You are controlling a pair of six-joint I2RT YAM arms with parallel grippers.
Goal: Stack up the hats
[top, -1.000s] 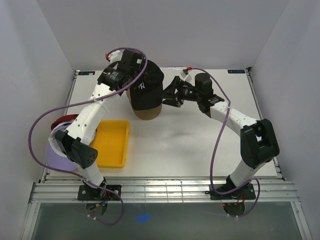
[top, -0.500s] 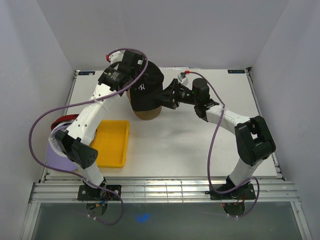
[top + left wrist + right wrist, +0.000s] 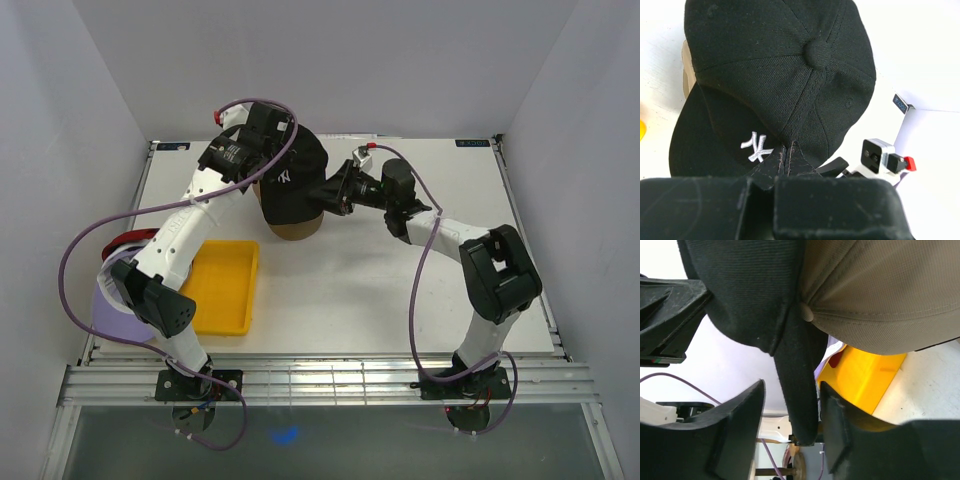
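A black hat (image 3: 296, 176) with a white NY logo sits over a tan hat (image 3: 293, 229) at the back middle of the table. My left gripper (image 3: 266, 155) is shut on the black hat's rim; in the left wrist view the pinched fabric rises out of the closed jaws of the left gripper (image 3: 776, 176) below the crown of the black hat (image 3: 790, 75). My right gripper (image 3: 323, 193) reaches in from the right. In its wrist view the right gripper (image 3: 792, 390) stands open around a hanging edge of the black hat (image 3: 755, 290), beside the tan hat (image 3: 890, 295).
A yellow tray (image 3: 226, 290) lies left of centre near my left arm. Behind that arm, at the table's left edge, are a lavender hat (image 3: 108, 306) and a dark red hat (image 3: 128, 239). White walls close in the table on three sides.
My right gripper has moved only slightly left at the black hat and its jaws have narrowed around the hat's edge. The left gripper keeps its hold and has barely moved.
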